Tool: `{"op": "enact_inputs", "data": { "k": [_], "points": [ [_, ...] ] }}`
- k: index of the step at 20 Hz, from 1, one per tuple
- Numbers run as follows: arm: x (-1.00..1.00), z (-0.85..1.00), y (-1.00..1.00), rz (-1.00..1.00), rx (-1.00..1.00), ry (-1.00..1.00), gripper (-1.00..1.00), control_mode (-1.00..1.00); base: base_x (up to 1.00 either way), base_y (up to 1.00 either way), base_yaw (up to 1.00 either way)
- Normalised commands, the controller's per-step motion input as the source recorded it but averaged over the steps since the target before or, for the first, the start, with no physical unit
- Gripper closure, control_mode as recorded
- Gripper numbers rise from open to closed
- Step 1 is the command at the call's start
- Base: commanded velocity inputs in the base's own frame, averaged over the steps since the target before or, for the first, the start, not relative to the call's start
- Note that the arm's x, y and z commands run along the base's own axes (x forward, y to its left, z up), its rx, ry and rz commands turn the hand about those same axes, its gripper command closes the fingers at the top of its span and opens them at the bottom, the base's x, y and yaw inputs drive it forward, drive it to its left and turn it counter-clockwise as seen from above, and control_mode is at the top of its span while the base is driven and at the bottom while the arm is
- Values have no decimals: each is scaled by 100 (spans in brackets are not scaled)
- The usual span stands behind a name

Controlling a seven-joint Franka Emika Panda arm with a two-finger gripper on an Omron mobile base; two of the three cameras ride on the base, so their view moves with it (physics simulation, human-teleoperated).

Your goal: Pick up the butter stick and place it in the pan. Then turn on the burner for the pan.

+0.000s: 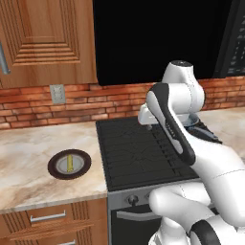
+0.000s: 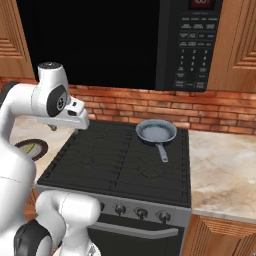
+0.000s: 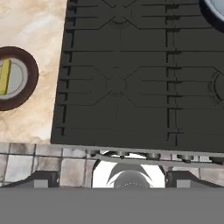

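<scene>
The butter stick (image 1: pixel 70 163) is a small pale yellow bar lying on a dark-brown round plate (image 1: pixel 51 166) on the counter left of the stove. In the hand view the butter stick (image 3: pixel 4 76) and its plate (image 3: pixel 30 74) sit at the left edge. The grey-blue pan (image 2: pixel 156 131) rests empty on the stove's back right burner, handle toward the front. My gripper (image 3: pixel 111 179) hangs open above the stove's front left part, its fingertips (image 3: pixel 41 179) wide apart with nothing between them. It is well to the right of the butter and left of the pan.
The black stove top (image 2: pixel 115 165) has a row of knobs (image 2: pixel 141 213) along its front. Marble counter (image 1: pixel 28 148) lies on both sides, with a brick wall behind. A microwave (image 2: pixel 200 45) hangs above the pan. My own arm (image 1: pixel 177 134) covers most of the pan in the left base view.
</scene>
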Motion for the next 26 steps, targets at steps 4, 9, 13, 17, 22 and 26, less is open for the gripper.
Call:
{"op": "enact_inputs", "data": {
  "k": [4,9,13,17,22,26],
  "points": [
    [0,-8,78,-5,-1,10,-100,-100,0,0,0],
    [1,-36,64,0,-1,6,-100,-100,0,0,0],
    [0,-30,53,0,0,14,-100,-100,0,0,0],
    [0,-23,63,0,0,20,-100,-100,0,0,0],
    [2,-27,61,0,0,14,-100,-100,0,0,0],
    [6,-37,57,0,-2,1,-100,-100,0,0,0]
  ]
}}
